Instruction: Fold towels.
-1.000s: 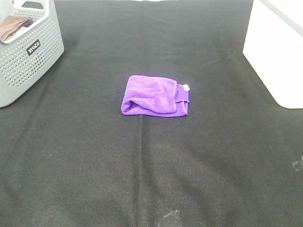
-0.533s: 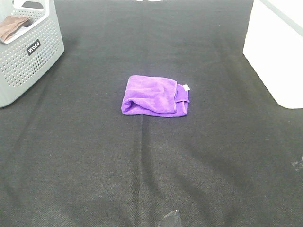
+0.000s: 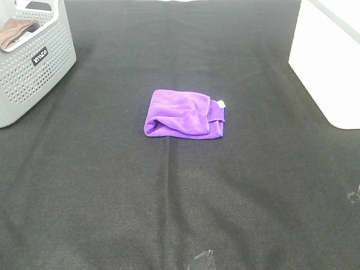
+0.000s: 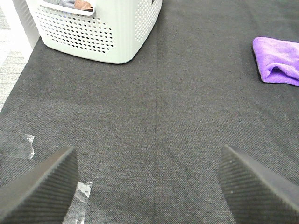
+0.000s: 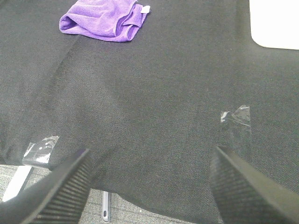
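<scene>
A bright purple towel point(image 3: 184, 113) lies folded into a small bundle in the middle of the black table cloth, its white tag point(image 3: 221, 103) at the right edge. It also shows in the left wrist view point(image 4: 277, 61) and in the right wrist view point(image 5: 104, 18). My left gripper point(image 4: 152, 186) is open and empty, high over bare cloth near the table's front left. My right gripper point(image 5: 152, 179) is open and empty near the front right edge. Neither arm shows in the exterior view.
A grey perforated basket point(image 3: 31, 62) with a brown cloth point(image 3: 14, 32) in it stands at the back left. A white box point(image 3: 332, 62) stands at the back right. Bits of clear tape point(image 5: 237, 119) stick to the cloth near the front edge.
</scene>
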{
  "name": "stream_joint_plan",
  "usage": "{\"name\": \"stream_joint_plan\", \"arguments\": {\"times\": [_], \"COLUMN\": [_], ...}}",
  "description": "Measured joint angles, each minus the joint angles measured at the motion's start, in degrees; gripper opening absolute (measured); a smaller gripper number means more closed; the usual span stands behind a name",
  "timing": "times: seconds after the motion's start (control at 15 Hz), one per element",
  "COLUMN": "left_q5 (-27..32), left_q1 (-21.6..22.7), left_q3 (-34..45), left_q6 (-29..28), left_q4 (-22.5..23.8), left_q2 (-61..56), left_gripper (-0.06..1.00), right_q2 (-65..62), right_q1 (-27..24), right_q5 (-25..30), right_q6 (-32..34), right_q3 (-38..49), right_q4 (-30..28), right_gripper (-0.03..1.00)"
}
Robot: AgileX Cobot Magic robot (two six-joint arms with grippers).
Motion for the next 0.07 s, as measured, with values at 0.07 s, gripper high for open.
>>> {"name": "stream_joint_plan", "arguments": {"times": [0.07], "left_q5": [0.00], "left_q1": [0.00], "left_q3": [0.00], "left_q6": [0.00], "left_q4": [0.00], "left_q2": [0.00], "left_gripper": [0.76], "right_q2": [0.00], "right_q1": [0.00], "right_q5": [0.00], "right_q6": [0.00], "right_q3": [0.00], "right_q4": [0.00], "right_gripper": [0.68]}}
